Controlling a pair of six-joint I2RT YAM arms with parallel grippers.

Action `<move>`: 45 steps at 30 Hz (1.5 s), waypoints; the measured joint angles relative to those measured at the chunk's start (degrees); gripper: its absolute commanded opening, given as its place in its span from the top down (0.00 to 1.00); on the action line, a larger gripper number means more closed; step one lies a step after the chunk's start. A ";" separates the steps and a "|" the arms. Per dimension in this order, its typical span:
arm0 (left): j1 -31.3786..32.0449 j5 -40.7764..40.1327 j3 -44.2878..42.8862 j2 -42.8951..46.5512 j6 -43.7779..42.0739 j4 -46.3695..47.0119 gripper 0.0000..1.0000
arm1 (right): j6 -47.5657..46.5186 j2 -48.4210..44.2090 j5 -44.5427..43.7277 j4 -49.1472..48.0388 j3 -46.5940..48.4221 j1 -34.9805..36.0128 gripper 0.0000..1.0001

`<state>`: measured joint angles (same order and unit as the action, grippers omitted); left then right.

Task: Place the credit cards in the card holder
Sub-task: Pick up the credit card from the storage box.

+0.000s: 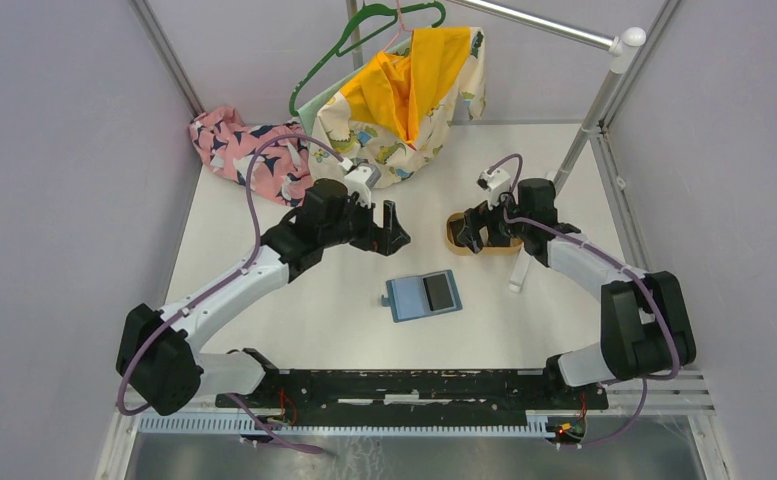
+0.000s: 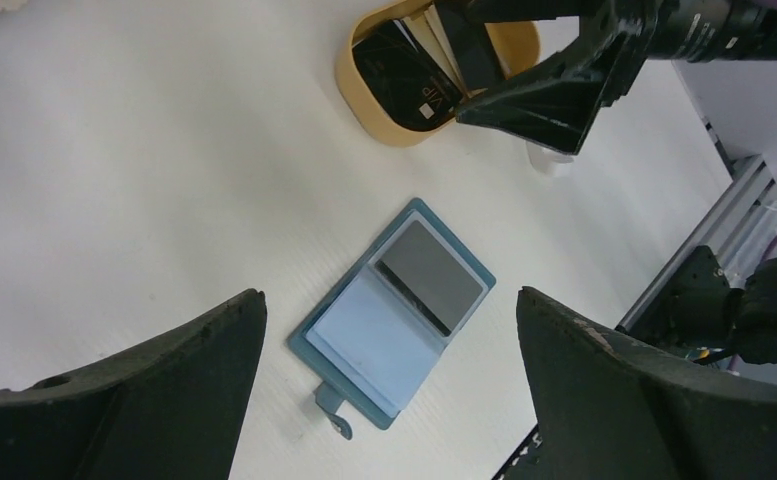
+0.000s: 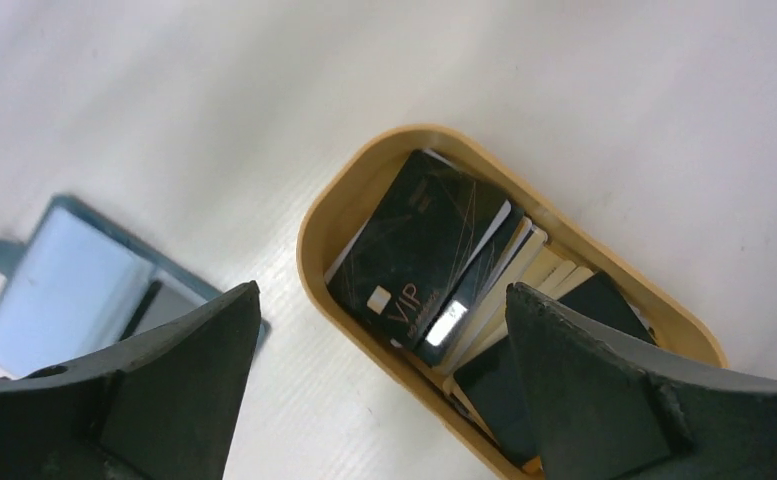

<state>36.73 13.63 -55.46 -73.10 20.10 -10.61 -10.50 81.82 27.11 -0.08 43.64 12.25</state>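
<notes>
The teal card holder (image 1: 423, 295) lies open on the white table, snap tab at its left, with a dark card (image 1: 438, 291) on its right half; it also shows in the left wrist view (image 2: 394, 315) and at the left edge of the right wrist view (image 3: 64, 290). Several dark and pale credit cards (image 3: 419, 255) lie stacked in an oval tan tray (image 3: 324, 240), also seen from above (image 1: 456, 237) and in the left wrist view (image 2: 364, 85). My left gripper (image 1: 392, 232) is open and empty, above and behind the holder. My right gripper (image 1: 474, 232) is open and empty over the tray.
A pink patterned cloth (image 1: 239, 145) and a yellow-lined patterned garment (image 1: 409, 95) on green hangers sit at the back of the table. A white rack pole (image 1: 589, 110) stands at the back right. A small white piece (image 1: 517, 275) lies right of the holder.
</notes>
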 measured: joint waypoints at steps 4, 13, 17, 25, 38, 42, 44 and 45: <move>-0.13 -1.62 0.39 0.74 -1.29 -1.66 0.04 | 8.74 3.19 -0.50 -3.17 1.70 0.00 0.13; -0.13 -2.71 0.39 1.53 -3.72 -3.10 0.08 | 19.65 5.73 -7.26 -5.09 2.08 -0.04 0.25; -0.13 -1.99 0.39 1.42 -3.72 -3.48 0.08 | 21.16 9.70 -7.65 -5.14 3.04 -0.04 0.28; -0.13 -0.79 0.39 0.81 -3.72 -3.67 0.09 | 21.92 12.90 -7.67 -4.87 3.52 -0.04 0.33; -0.13 0.07 0.39 0.50 -3.72 -3.69 0.10 | 27.36 13.90 -1.86 -7.37 3.32 -0.52 0.34; -0.13 0.07 0.39 0.50 -3.72 -3.72 0.10 | 30.23 13.86 1.05 -9.84 2.40 -0.59 0.37; -0.13 0.07 0.39 0.48 -3.72 -3.72 0.10 | 31.93 13.86 2.73 -11.06 1.86 -0.59 0.38; -0.13 0.07 0.39 0.46 -3.72 -3.74 0.10 | 32.63 13.86 3.43 -11.61 1.66 -0.59 0.39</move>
<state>36.60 13.69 -55.07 -72.64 16.38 -14.35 22.13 95.68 30.55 -11.68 45.30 11.66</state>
